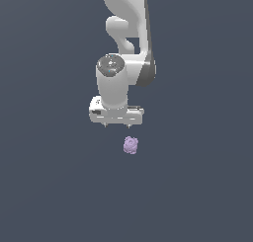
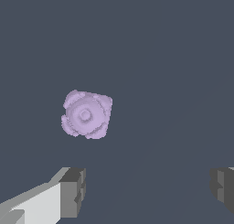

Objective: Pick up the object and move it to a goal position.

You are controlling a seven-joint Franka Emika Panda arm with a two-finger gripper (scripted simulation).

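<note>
Wrist view shows knobbly lilac object (image 2: 86, 114), ringed centre.

A plain, flat, dark slate-grey ground (image 1: 44, 186) was seen across both views. No texture or pattern was shown on it, and it was lit evenly, with only faint shading.

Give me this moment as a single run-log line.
phase: approach | gripper: open, empty, clear of object | object: lilac blob, ungrasped, outside the jaws | next: likely align, descend
</note>
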